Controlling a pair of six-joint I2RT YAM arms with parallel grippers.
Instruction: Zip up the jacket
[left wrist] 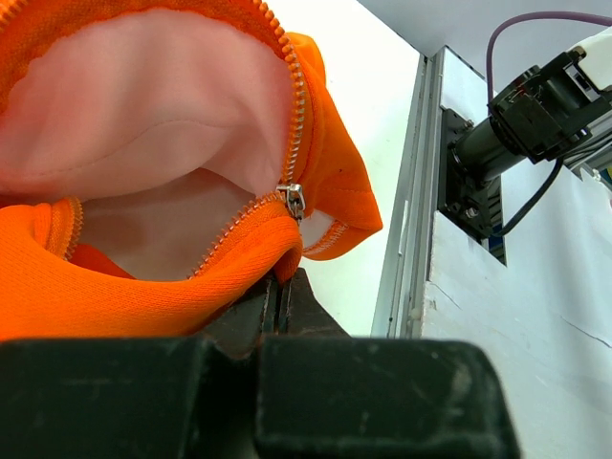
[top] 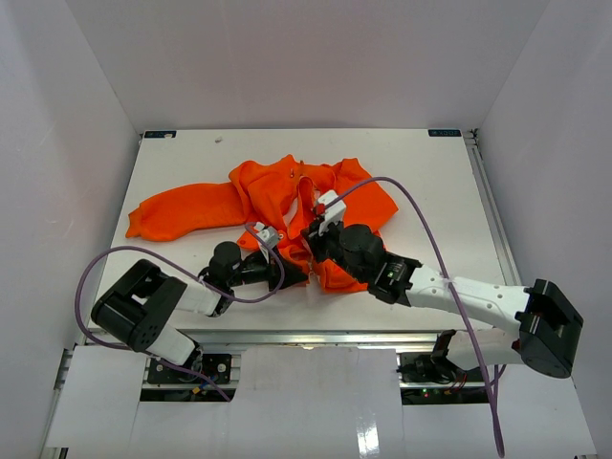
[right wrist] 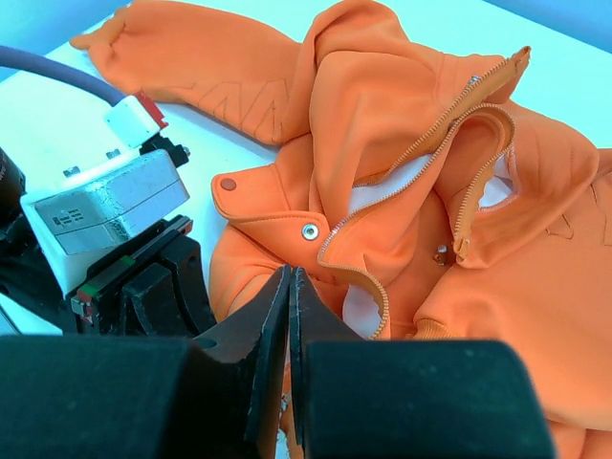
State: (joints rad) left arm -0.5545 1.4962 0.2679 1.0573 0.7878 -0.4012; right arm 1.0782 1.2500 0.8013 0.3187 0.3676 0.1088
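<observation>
On the table (top: 191, 153): the jacket (top: 277, 186) is lying crumpled, unzipped;
Left gripper (left wrist: 284, 287): I am seeing it clamping the hem (left wrist: 143, 296) below the zipper slider (left wrist: 293, 199);
Right gripper (right wrist: 290, 282): jaws pressing together above the jacket

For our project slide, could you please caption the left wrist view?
Left gripper shut on the jacket hem, just below the zipper slider; pale lining exposed.
</observation>
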